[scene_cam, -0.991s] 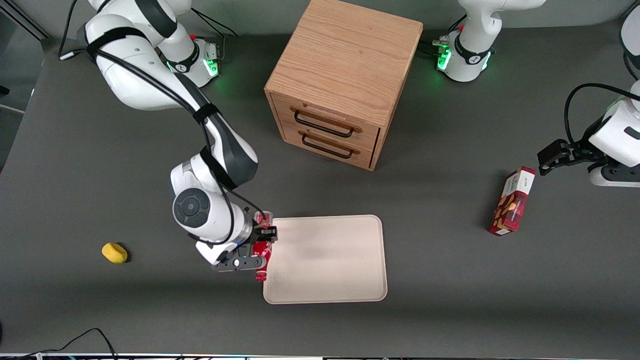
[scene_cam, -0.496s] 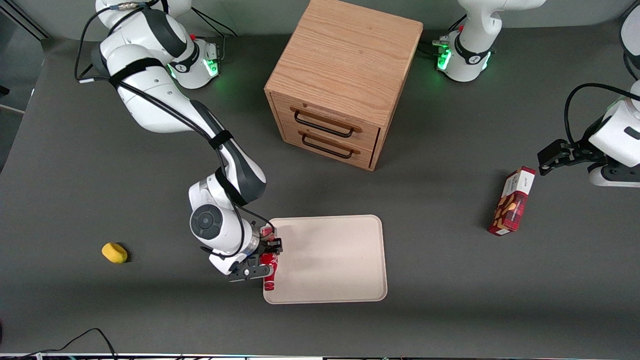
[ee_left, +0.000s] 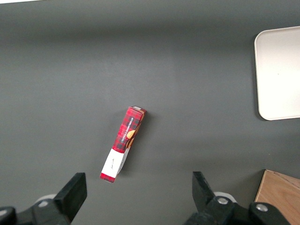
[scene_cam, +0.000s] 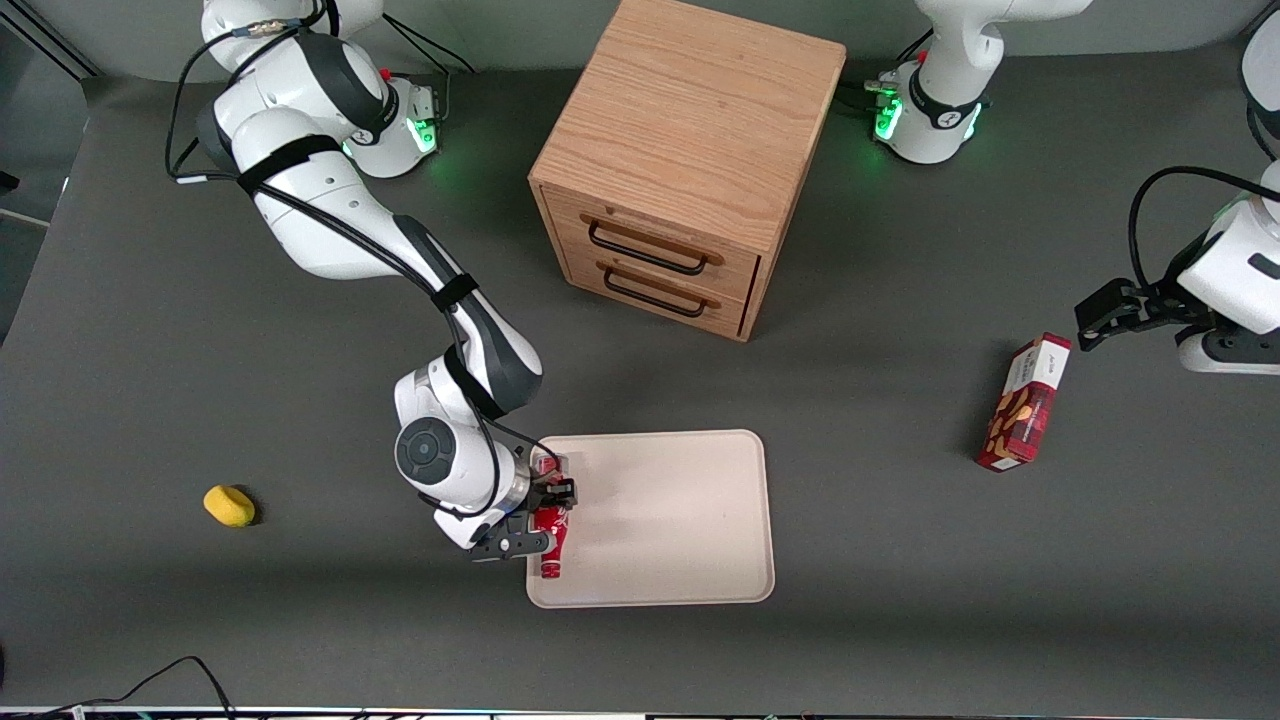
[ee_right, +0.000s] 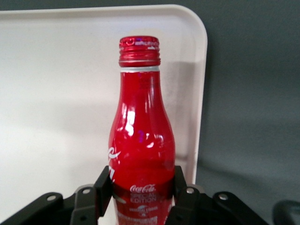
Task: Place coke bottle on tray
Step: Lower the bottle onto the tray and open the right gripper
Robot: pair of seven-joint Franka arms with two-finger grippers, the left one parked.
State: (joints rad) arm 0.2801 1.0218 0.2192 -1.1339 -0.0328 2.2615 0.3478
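Note:
My right gripper (scene_cam: 548, 515) is shut on the coke bottle (scene_cam: 551, 535), a slim red bottle with white script. It holds the bottle lying level over the edge of the pale beige tray (scene_cam: 670, 520) nearest the working arm. In the right wrist view the black fingers (ee_right: 104, 185) press both sides of the bottle's body (ee_right: 141, 140), its red cap pointing away over the tray (ee_right: 56, 93). I cannot tell whether the bottle touches the tray.
A wooden two-drawer cabinet (scene_cam: 685, 160) stands farther from the front camera than the tray. A red-and-white snack box (scene_cam: 1025, 405) lies toward the parked arm's end, also in the left wrist view (ee_left: 124, 143). A yellow lump (scene_cam: 229, 505) lies toward the working arm's end.
My gripper has lowered the bottle at the tray's edge, and moved it only a little sideways.

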